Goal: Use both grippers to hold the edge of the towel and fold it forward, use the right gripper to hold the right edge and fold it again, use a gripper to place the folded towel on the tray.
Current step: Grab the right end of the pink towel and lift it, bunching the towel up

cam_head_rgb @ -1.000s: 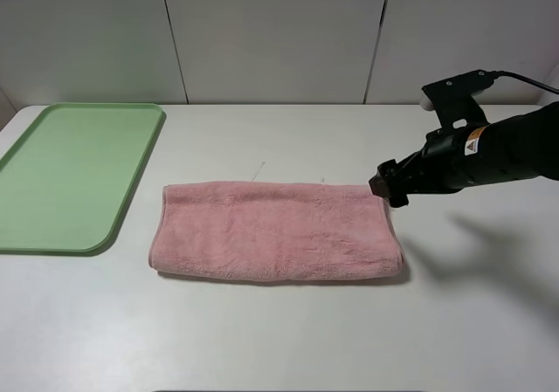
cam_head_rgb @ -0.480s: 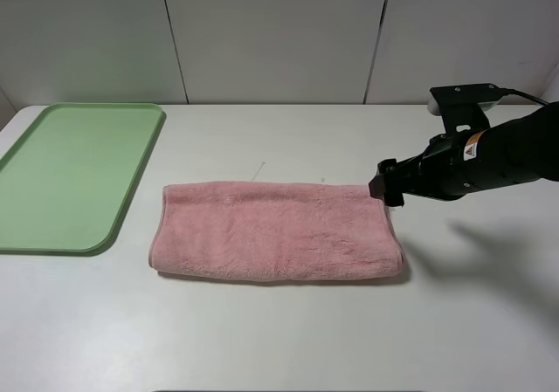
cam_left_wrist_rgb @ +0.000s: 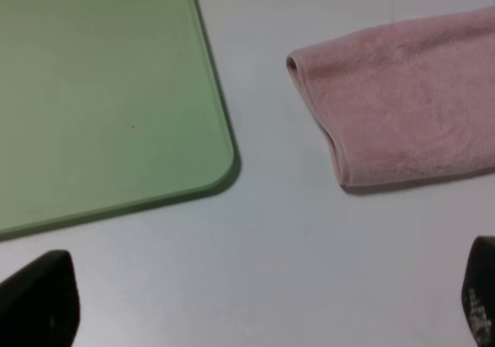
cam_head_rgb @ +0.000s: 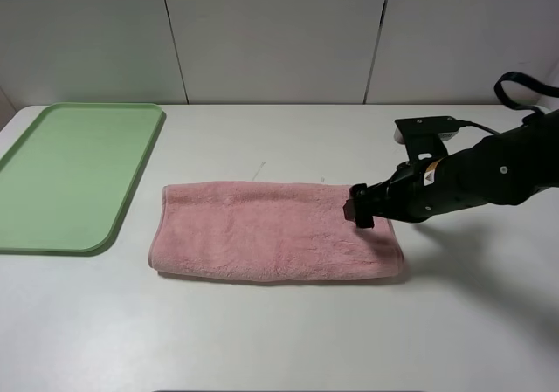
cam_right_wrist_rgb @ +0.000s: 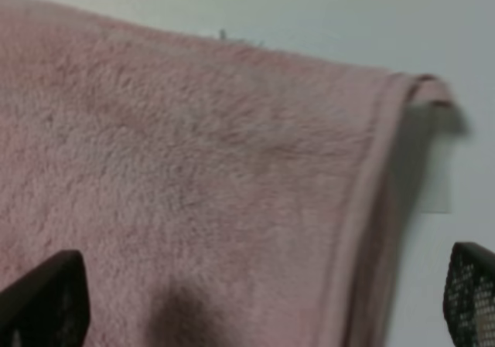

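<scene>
Two soft layers of fluffy pink terry towel [cam_head_rgb: 275, 230] lie on the white worktop [cam_head_rgb: 279, 340], beside the light green plastic tray [cam_head_rgb: 140, 175]. Probably limp and light, so pinch the stitched hem [cam_right_wrist_rgb: 363, 231]. The right gripper [cam_head_rgb: 360, 209] hovers there, jaws wide and empty; the left gripper [cam_left_wrist_rgb: 255, 308] is likewise open and empty.

Bright even light, soft shadows on the table [cam_head_rgb: 288, 331], right wrist view blurred

The tray [cam_head_rgb: 52, 182] is cut off at left; the right gripper [cam_head_rgb: 357, 210] hides one corner of the towel [cam_head_rgb: 262, 230].
</scene>
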Controlling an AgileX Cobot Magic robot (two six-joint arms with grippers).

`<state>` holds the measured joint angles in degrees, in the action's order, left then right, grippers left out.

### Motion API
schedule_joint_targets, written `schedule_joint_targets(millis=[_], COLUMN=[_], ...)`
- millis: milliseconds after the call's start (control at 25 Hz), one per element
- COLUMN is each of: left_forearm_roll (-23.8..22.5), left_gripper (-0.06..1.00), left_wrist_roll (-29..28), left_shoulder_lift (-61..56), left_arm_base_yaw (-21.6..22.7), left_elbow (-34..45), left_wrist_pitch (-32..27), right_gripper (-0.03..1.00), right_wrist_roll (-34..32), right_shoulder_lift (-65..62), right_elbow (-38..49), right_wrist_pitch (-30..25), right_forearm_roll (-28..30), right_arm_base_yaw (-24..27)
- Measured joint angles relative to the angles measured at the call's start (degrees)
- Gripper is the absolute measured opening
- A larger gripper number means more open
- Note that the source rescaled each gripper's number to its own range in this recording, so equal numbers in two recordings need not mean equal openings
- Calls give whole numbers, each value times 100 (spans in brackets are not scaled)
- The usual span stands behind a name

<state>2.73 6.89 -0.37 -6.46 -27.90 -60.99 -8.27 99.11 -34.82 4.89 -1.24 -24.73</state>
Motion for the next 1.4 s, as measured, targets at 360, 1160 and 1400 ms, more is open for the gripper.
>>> schedule_joint_targets(millis=[360, 1160, 1400], left_forearm_roll=[0, 0, 0], left_gripper=[100, 100, 100], left_wrist_roll=[0, 0, 0], left_shoulder_lift=[0, 0, 0], left_arm_base_yaw=[0, 0, 0], left_elbow=[0, 0, 0], left_wrist_pitch=[0, 0, 0], right_gripper=[100, 21, 8], right_wrist_roll=[24, 52, 48], right_shoulder_lift=[441, 842, 847], right_elbow=[-6, -23, -23], right_wrist_pitch=[227, 485, 490], right_forearm_roll=[-180, -502, -557], right_arm_base_yaw=[-60, -60, -91])
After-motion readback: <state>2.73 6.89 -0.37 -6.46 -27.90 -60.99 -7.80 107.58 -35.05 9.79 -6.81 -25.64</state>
